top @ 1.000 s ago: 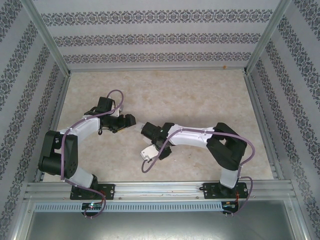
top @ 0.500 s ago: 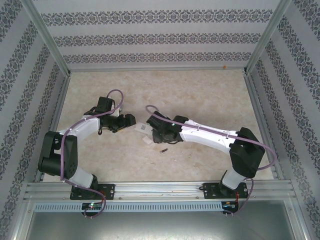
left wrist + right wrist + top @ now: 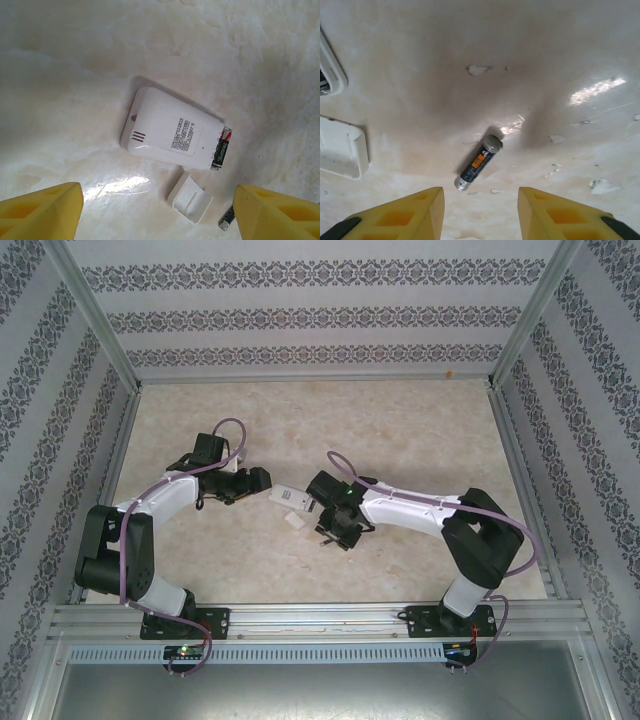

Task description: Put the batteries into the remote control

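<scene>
Left gripper: fingers held apart, empty.
White rectangular plastic remote control: seen ahead between them, dark slim battery seated.
Right gripper: fingers spread; orange-banded cylindrical battery just ahead, untouched.

White remote, black-and-orange battery

Right claw: you have bare worktop all round the loose battery | cover well clear at its 9 o'clock | remote edge at 10 o'clock
</scene>
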### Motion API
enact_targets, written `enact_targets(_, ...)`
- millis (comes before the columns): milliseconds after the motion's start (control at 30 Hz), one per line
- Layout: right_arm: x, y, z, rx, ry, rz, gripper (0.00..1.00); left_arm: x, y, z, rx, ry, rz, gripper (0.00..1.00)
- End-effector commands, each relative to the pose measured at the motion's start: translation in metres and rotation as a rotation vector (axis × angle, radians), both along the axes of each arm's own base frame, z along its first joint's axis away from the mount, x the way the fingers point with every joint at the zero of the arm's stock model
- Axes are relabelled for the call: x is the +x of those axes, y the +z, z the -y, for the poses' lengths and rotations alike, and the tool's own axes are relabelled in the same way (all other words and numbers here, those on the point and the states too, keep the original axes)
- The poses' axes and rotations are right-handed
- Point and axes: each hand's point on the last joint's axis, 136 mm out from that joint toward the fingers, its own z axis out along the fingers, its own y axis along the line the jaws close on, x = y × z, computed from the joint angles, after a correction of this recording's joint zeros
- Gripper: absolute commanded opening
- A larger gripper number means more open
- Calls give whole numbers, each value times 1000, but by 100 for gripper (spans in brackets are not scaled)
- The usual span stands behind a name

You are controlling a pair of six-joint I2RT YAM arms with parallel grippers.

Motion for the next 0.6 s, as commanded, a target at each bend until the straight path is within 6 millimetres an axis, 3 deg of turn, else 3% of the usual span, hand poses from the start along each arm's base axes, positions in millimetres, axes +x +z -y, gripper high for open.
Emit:
enact_targets(0, -4, -11, -1, 11, -55, -78, 41, -3, 6, 0, -10, -11, 13, 80)
enact_targets(267, 3, -26, -12, 31, -28, -126, 36, -4, 8, -4, 24, -26, 36, 81)
enact_targets(367, 4, -29, -11, 25, -25, -136, 30, -5, 9, -6, 40, -30, 46, 83)
enact_targets(467, 6, -31, -7, 13, -19, -134, 17, -5, 10, -8, 52, -28, 55, 88)
enact_targets(567, 15, -21, -9, 6, 33, -87, 8, -5, 13, -8, 55, -27, 62, 93)
